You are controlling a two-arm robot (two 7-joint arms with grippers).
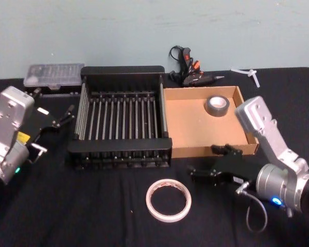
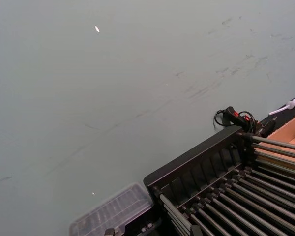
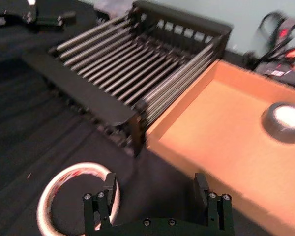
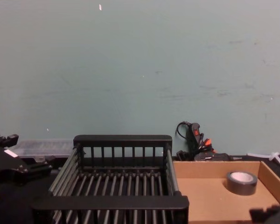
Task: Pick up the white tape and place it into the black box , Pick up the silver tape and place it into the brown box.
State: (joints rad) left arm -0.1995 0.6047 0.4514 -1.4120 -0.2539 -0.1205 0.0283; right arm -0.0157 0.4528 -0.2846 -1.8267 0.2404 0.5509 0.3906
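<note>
With the silver tape [image 1: 217, 106] already lying in the brown box [image 1: 195, 135], the white tape [image 1: 168, 199] lies flat on the surface before the black box [image 1: 120, 119], so the released right gripper [image 1: 218, 165], just beside it, must descend over its rim.

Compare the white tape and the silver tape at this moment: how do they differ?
The white tape is a wide, thin ring on the black cloth; the silver tape is a smaller, thicker roll already inside the brown box. Both lie flat, ungripped.
</note>
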